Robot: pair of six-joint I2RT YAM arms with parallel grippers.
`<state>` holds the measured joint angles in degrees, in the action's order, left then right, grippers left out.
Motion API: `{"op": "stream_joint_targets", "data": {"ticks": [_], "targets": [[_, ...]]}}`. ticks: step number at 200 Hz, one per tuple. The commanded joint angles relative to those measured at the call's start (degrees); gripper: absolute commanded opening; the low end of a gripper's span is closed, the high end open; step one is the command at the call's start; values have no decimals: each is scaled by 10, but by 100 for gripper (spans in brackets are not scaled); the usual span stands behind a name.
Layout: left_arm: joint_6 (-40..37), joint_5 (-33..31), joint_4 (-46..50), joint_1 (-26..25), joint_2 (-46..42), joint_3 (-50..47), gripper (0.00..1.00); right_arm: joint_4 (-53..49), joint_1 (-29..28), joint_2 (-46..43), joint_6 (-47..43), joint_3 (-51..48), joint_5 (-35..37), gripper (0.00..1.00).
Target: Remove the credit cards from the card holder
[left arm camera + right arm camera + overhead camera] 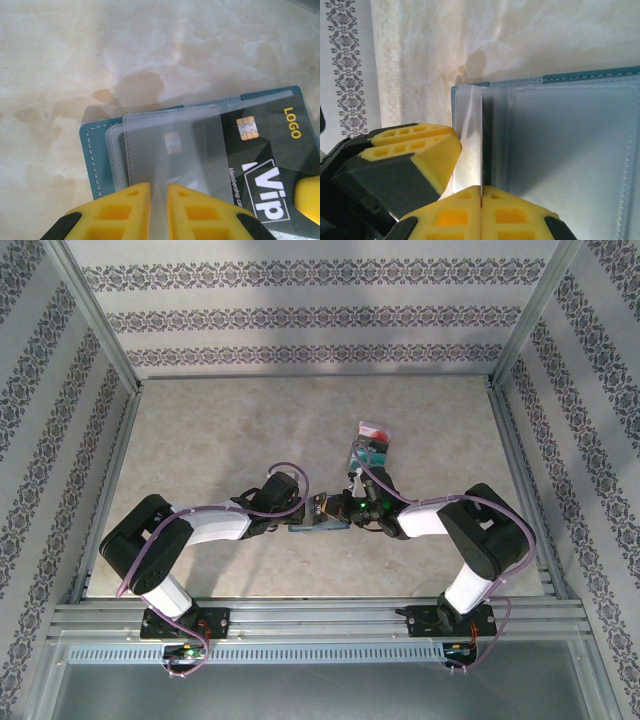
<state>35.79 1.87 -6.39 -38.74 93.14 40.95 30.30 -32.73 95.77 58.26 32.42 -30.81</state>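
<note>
- The card holder (93,150) lay open on the bench (75,50), midway between the two arms.
- The left pincer (159,195) sat low over a clear pocket (150,155), fingers nearly together with just a slit between. Whether it gripped anything could not be told.
- The right pincer (481,195) was clamped tight on a thin sheet (481,145) standing edge-on over the open holder.
- The sheet was a dark card (272,150) with a gold chip.
- Farther back, red and teal cards (372,443) lay loose on the bench.
</note>
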Motion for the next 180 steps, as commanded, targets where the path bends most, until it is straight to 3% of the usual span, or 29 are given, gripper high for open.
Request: {"op": "stream_joint_targets", "data": {"ticks": [1, 63, 110, 163, 180], "targets": [[-19, -18, 40, 12, -9, 2, 17, -41, 3, -26, -28, 3, 17, 7], [-32, -17, 54, 20, -21, 15, 17, -164, 3, -67, -83, 40, 39, 7], [-35, -8, 68, 21, -67, 16, 30, -320, 6, -112, -176, 104, 71, 7], [-35, -26, 92, 21, -137, 3, 55, -482, 28, -130, -308, 201, 123, 6], [-34, -36, 101, 21, -158, -3, 73, -523, 41, -125, -351, 238, 132, 6]]}}
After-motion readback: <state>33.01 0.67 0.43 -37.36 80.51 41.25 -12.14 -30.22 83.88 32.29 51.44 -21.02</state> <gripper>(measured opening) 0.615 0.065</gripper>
